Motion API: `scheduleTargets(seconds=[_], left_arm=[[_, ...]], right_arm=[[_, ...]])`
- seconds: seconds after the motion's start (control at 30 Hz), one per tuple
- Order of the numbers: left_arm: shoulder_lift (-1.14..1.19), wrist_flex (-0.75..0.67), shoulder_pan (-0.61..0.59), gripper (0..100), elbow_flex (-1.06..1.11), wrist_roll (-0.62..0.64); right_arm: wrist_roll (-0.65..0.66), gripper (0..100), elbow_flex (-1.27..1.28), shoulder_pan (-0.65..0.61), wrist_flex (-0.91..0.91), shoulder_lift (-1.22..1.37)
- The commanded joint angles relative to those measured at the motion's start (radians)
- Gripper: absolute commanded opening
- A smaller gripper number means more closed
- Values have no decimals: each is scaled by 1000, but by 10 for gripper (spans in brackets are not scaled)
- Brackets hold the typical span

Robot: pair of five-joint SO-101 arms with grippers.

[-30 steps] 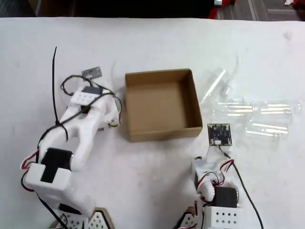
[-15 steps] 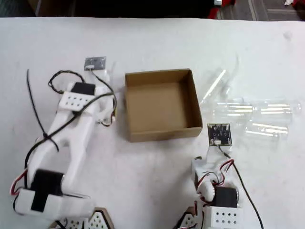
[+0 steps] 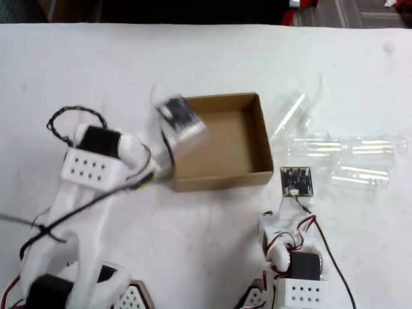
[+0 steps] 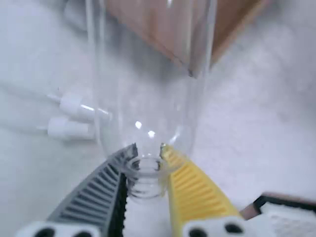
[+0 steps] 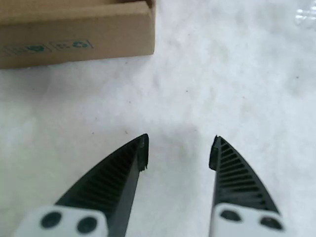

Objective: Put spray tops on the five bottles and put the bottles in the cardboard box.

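Neck first: my left end effector (image 4: 147, 168) is clamped on the bare neck of a clear bottle (image 4: 148, 84), grey finger on one side, yellow on the other, no top on it yet. The long axis runs straight out from the fingers, base leading, and that base points at a corner of the cardboard box (image 4: 232, 24). From above, this wrist hangs right at the box's left wall, so I'd call the left arm the nearer one for any drop in. Two white spray tops (image 4: 69, 116) lie on the surface (image 4: 256, 128) just beside the bottle, outside the box. My right end effector (image 5: 178, 148) has its fingers apart with nothing between them, low over the surface off the box's near corner. Farther out, the other bottles (image 3: 341, 158) lie on their sides to the box's right, well apart from my left end effector. I'd judge a top goes on before boxing.
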Motion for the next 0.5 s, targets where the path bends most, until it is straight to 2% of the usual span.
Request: scheduleTargets(seconds=[0.0, 0.2, 0.3, 0.37, 0.47], left_arm=[[-120, 95, 56, 27, -57, -265], [-145, 183, 53, 27, -48, -272], [-142, 218, 53, 27, -46, -296], [-148, 230, 31, 26, -15, -371], [-142, 198, -53, 27, 72, -554]], right_arm=[[6, 184, 9, 4, 5, -2], [14, 186, 9, 2, 2, -2], [14, 187, 9, -48, -1, -2], [9, 187, 9, -70, -27, -4], [12, 187, 9, -54, -108, -4]])
